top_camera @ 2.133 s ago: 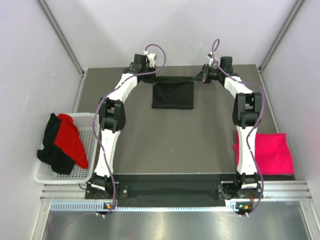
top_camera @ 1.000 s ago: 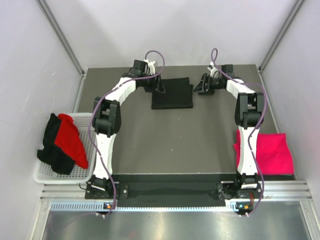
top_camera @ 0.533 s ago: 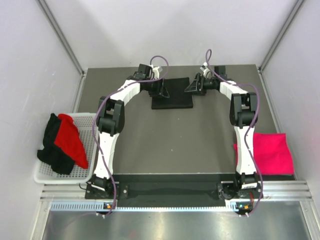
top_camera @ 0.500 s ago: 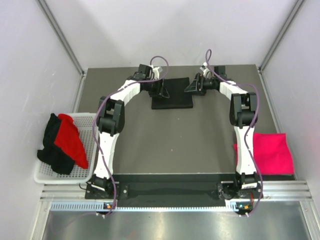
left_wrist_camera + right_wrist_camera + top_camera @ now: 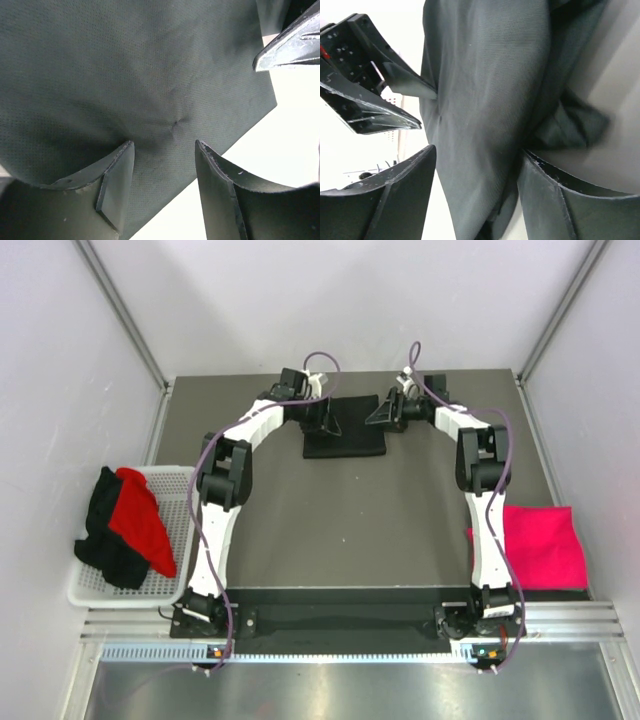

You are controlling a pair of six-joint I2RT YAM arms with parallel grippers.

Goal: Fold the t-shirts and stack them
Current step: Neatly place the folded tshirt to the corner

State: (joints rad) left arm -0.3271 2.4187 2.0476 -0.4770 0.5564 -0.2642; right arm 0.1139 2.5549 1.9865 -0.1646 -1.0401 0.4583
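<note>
While folding: black t-shirt [image 5: 345, 427] far-centre on surface [image 5: 340, 530] | left gripper [image 5: 327, 420], right gripper [image 5: 381, 414] jaws parted, cloth between, lying still; pink t-shirt [image 5: 545, 546] parked right as stack base

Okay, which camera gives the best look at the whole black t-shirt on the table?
The top external view: it shows the whole black t-shirt lying folded at the far middle of the table, between both grippers. The left wrist view and right wrist view show only close-up patches of its cloth between their own fingers.
</note>
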